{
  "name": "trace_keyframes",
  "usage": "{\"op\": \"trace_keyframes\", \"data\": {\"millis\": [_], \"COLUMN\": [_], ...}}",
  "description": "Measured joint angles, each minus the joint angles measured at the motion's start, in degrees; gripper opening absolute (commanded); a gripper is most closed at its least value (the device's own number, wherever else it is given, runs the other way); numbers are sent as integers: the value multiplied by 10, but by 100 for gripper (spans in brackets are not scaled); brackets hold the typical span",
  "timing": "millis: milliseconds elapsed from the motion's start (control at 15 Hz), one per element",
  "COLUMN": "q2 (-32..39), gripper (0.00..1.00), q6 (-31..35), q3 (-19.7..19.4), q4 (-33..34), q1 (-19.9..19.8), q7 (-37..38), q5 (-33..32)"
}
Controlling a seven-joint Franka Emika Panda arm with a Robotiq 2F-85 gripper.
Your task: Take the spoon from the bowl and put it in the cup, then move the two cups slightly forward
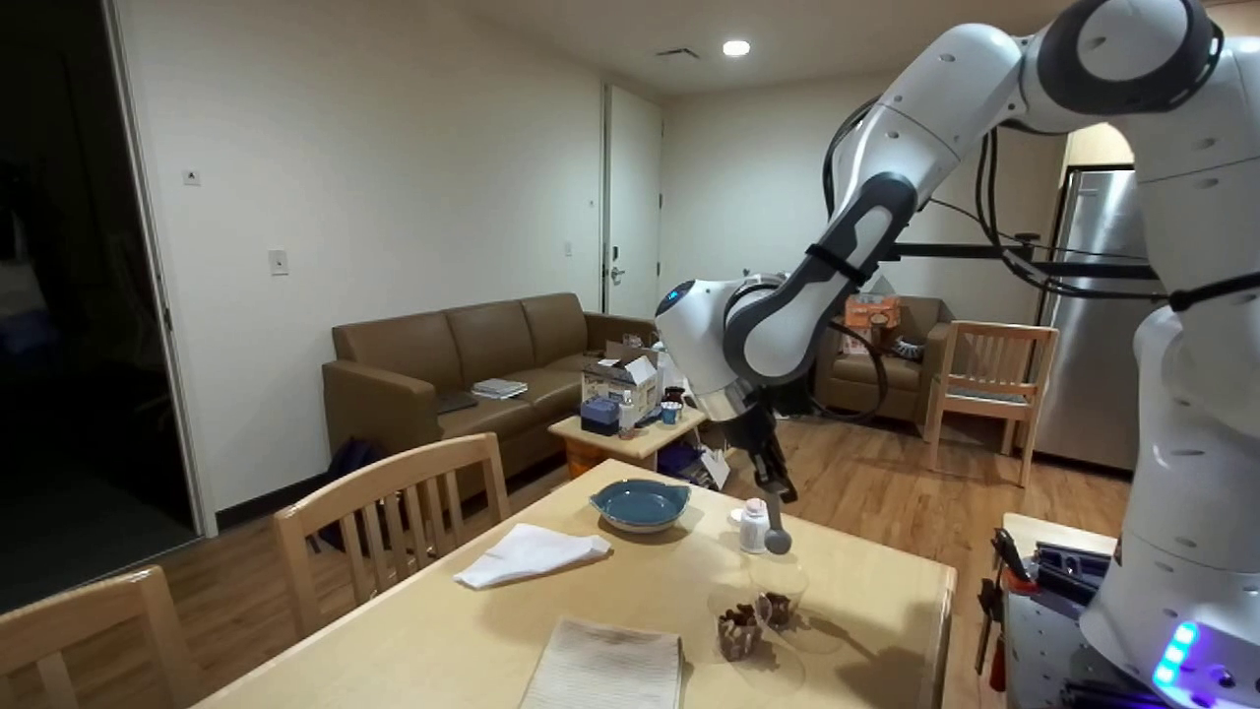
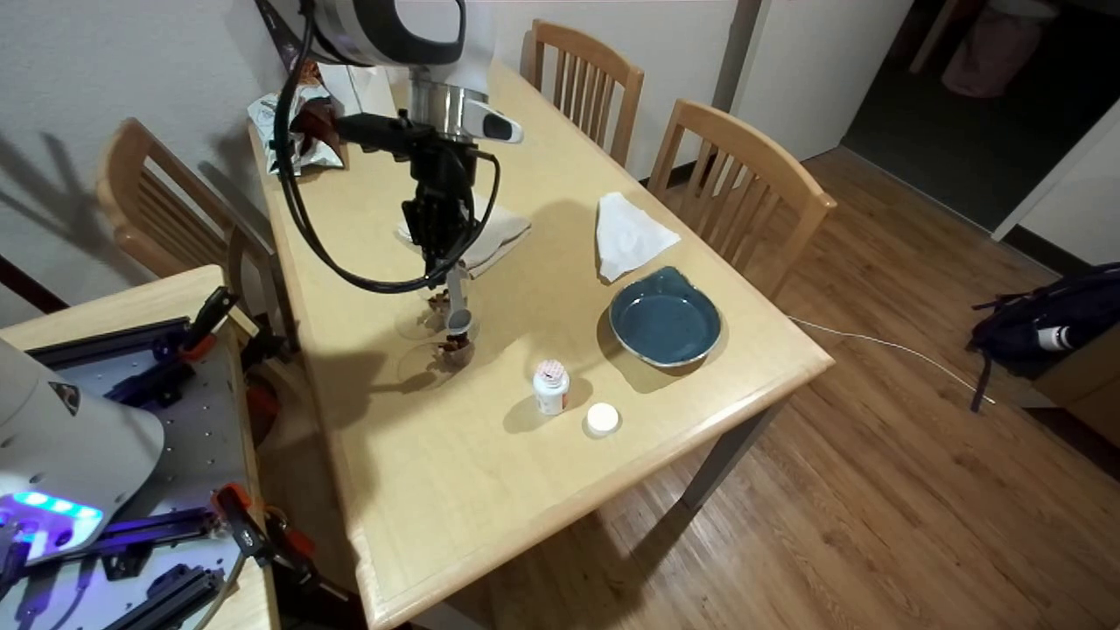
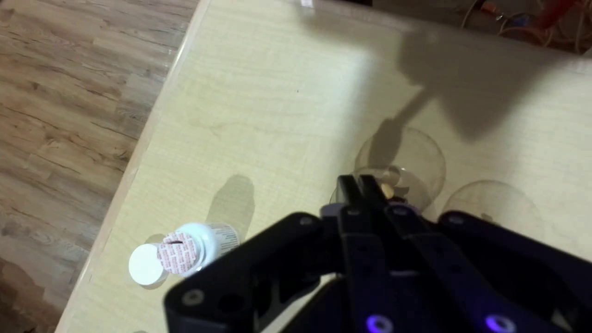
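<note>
Holding the gray spoon [image 1: 775, 522] by its handle, close to upright with the round head down, pinched in the closed gripper [image 1: 778, 491], with fingers [image 3: 350, 190] nearly touching in the wrist view. Hangs right by a clear cup [image 1: 783, 589] with dark brown pieces [image 1: 779, 609] inside; cannot tell whether over the rim or just to one side of it. Just beside that, on the counter [image 2: 472, 499], to a second clear cup [image 1: 736, 622] with similarly dark contents [image 1: 738, 632]. Outward from the cups to a white bottle [image 2: 551, 389], standing upright with a red-and-white patterned top, and just beside it to a white cap [image 2: 602, 419], lying flat. Past the bottle, toward the counter's corner, to the blue-teal bowl [image 2: 665, 324], well apart from spoon and cups. Near the bowl, along the edge, to a white napkin [image 2: 632, 236], spread in a wedge. Near the cups, on the side away from the bottle, to a folded beige cloth [image 1: 610, 665]. Beyond the edge, in both exterior views, to wooden chairs [image 2: 757, 147], and in an exterior view to a brown sofa [image 1: 487, 359] along a pale wall [image 1: 394, 177]
</note>
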Motion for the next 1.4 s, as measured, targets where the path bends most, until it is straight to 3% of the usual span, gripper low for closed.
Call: {"op": "trace_keyframes", "data": {"millis": [467,867,1400], "q2": [-7,12,49], "gripper": [5,5,5], "q6": [-18,17,45], "q3": [6,9,26], "q4": [-16,-19,-8], "q1": [-18,-45,-52], "q7": [-51,-130,-191], "q5": [39,58,77]}}
